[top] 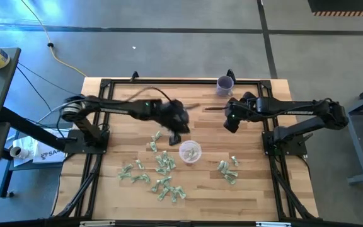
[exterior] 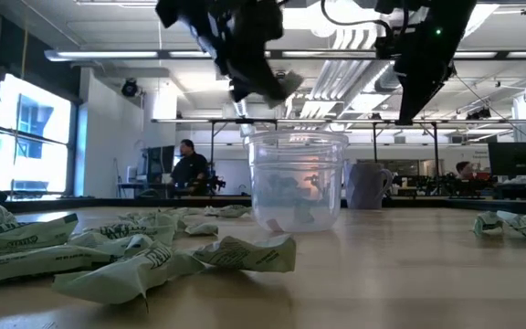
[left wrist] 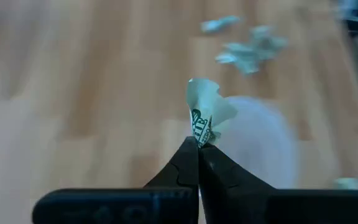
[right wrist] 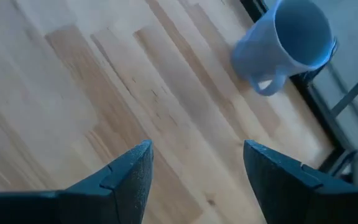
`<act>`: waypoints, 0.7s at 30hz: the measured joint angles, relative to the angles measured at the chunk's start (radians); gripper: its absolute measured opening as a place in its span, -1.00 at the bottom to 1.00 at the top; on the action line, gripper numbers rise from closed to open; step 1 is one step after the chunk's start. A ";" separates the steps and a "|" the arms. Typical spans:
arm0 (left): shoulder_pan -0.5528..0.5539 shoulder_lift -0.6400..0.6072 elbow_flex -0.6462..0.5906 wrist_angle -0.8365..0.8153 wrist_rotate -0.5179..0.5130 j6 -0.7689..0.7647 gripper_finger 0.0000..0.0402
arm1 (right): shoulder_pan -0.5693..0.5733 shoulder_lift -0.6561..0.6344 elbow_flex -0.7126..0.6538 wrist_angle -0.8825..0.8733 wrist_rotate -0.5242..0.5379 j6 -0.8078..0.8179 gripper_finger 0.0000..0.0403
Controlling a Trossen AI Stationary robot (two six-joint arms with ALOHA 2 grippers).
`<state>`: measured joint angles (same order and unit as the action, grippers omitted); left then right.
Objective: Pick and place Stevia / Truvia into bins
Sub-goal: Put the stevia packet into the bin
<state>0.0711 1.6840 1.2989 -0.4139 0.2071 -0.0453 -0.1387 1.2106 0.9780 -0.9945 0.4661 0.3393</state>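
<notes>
One crumpled sachet (left wrist: 204, 112) is pinched in the closed left gripper (left wrist: 198, 146) above the clear cup (top: 190, 151); released off-centre, it could miss. Right gripper (right wrist: 194, 168) waits open near the purple cup (right wrist: 291, 40).

We looked straight down on the whole table (top: 188, 195) from above; our low camera sat at tabletop height, close to the clear cup (exterior: 297, 180), which both views shared. Each wrist camera looked closely past its own fingers.
</notes>
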 joint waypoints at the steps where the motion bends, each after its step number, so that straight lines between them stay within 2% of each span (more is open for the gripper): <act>1: -0.015 0.018 0.012 0.001 0.011 -0.004 -0.85 | 0.000 0.000 -0.004 0.010 0.001 -0.037 0.18; 6: -0.064 0.115 0.064 0.005 0.077 0.010 -0.89 | 0.001 -0.001 -0.054 0.050 -0.026 -0.197 0.18; 10: -0.118 0.169 0.070 -0.056 0.075 0.004 -0.83 | 0.002 -0.001 -0.115 0.074 -0.121 -0.220 0.18; 13: -0.150 0.195 0.067 -0.101 0.027 -0.032 -0.78 | 0.033 -0.001 -0.157 0.079 -0.190 -0.162 0.18; 16: -0.173 0.201 0.070 -0.082 -0.066 -0.043 -0.71 | 0.087 0.000 -0.186 0.072 -0.238 -0.078 0.18; 19: -0.187 0.199 0.070 -0.066 -0.157 -0.051 -0.58 | 0.159 0.000 -0.216 0.072 -0.280 0.068 0.19; 21: -0.187 0.193 0.079 -0.084 -0.175 -0.087 -0.47 | 0.218 0.000 -0.227 0.076 -0.287 0.156 0.20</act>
<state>-0.1162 1.8767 1.3783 -0.4983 0.0326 -0.1325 0.0792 1.2102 0.7507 -0.9188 0.1793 0.4953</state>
